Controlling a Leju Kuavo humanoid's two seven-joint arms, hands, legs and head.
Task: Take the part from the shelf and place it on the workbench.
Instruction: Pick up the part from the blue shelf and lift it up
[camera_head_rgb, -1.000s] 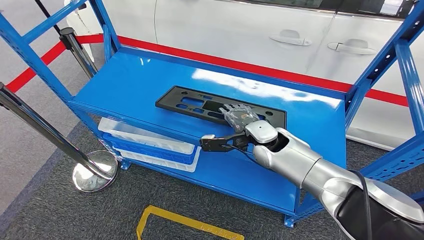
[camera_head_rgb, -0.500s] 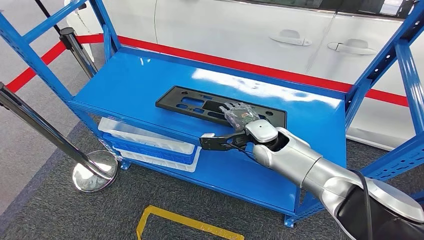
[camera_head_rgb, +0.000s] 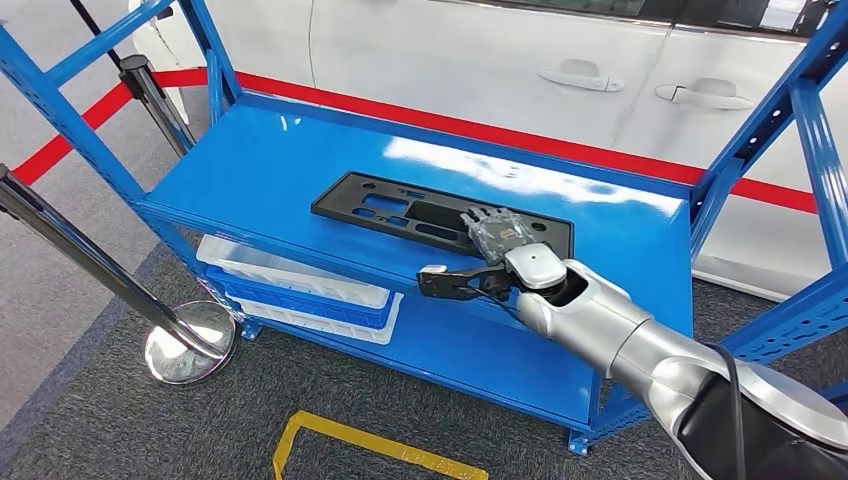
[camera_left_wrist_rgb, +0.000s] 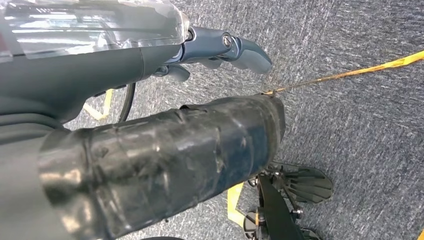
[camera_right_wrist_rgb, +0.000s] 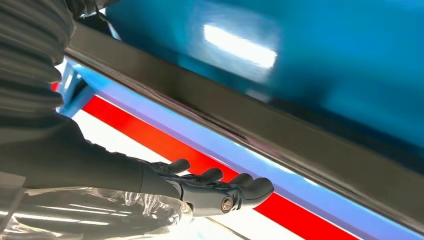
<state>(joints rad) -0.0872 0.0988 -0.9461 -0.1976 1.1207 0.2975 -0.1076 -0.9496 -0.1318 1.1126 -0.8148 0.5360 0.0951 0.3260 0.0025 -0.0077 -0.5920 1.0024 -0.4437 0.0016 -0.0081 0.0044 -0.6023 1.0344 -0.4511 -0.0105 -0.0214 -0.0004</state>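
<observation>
Reaching over the near right end of the black part (camera_head_rgb: 440, 213) with the right robot hand (camera_head_rgb: 487, 250); fingers spread above the part's top face, wrist camera bracket sticking out over the shelf's near edge. Grasping nothing yet, fingers apart. Left robot hand (camera_left_wrist_rgb: 220, 47) hanging over the carpet, holding nothing, fingers loosely curled.

Part lying flat on the upper deck of the blue shelf, toward the near edge, right of centre.

Risks, as judgement: closing on the shelf lip along with the part; dragging the long part off-balance when gripping one end.

Part: flat, long, matte black plate with rectangular cut-outs.
</observation>
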